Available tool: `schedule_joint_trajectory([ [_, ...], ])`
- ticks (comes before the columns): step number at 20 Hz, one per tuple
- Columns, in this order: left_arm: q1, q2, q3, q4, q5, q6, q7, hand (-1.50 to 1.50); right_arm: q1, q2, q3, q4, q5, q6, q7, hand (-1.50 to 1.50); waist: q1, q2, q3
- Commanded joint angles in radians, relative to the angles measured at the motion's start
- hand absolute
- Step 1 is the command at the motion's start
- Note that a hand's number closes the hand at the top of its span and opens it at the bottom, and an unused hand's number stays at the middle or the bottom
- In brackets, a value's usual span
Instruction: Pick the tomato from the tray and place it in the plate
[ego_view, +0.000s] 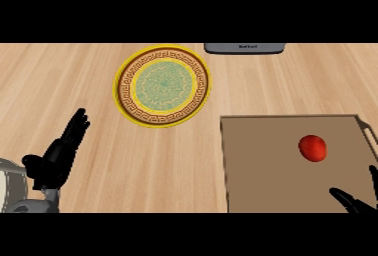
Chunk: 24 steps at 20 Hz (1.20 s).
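Observation:
A red tomato (313, 148) lies on the right part of a brown tray (258, 165) at the lower right. A round plate (162, 86) with a yellow rim, brown patterned band and green centre sits on the wooden counter up and left of the tray. My right hand (353, 201) shows only partly at the lower right edge over the tray, below the tomato and apart from it, fingers spread. My left hand (57, 155) rests open at the lower left, fingers straight and pointing up, holding nothing.
A grey device (244, 48) sits at the counter's far edge, just right of the plate's top. The tray has a raised rim and a handle (367, 131) on its right side.

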Motion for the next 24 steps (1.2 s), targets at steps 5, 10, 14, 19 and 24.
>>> schedule_joint_trajectory([
  [5,-0.005,-0.055,0.008,0.068,-0.053,0.005,-0.060,0.00,-0.071,-0.096,-0.010,0.073,-0.012,0.132,0.167,-1.50,0.003,0.001,0.001],
  [10,-0.038,-0.081,0.004,0.037,-0.085,0.010,0.006,0.00,-0.122,-0.098,0.003,0.104,0.053,0.132,0.255,-1.50,0.003,0.001,0.001],
  [14,-0.057,-0.063,0.047,0.015,-0.073,-0.015,0.048,0.00,-0.087,-0.097,0.033,0.110,0.117,0.197,0.257,-1.50,0.001,0.000,0.001],
  [19,-0.024,-0.060,0.090,0.001,-0.098,-0.053,0.040,0.00,-0.165,-0.039,0.011,0.197,0.160,0.245,0.260,-1.50,0.002,0.000,0.001],
  [24,-0.046,-0.096,0.100,0.081,-0.118,-0.065,-0.014,0.00,-0.220,-0.009,0.015,0.249,0.211,0.231,0.280,-1.50,0.001,0.000,0.000],
])
